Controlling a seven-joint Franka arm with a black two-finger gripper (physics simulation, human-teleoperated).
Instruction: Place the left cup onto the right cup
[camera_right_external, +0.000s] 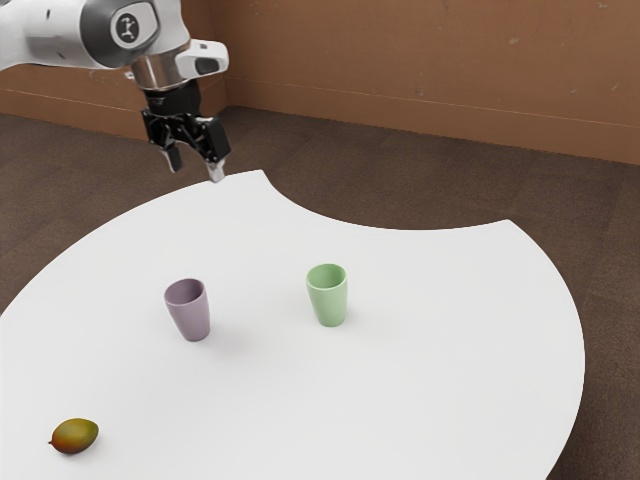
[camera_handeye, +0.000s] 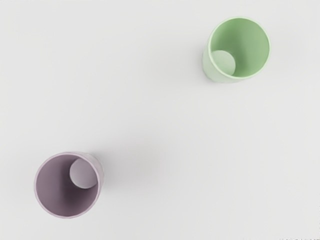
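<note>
While the white counter (camera_right_external: 450, 340) spreads far beneath it, the pincer (camera_right_external: 196, 165) hangs spread and empty, well above the purple cup (camera_right_external: 188, 308) and green cup (camera_right_external: 327, 293), which stand upright and apart. Nothing is grasped, so I judge the whole task is left to do. The wrist view looks down into both cups, while the exterior view adds a small fruit (camera_right_external: 74, 435).

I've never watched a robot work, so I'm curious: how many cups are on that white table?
2. A purple cup stands upright toward the exterior view's left. A green cup stands upright to its right, apart from it. Both are empty, and none seems hidden.
</note>
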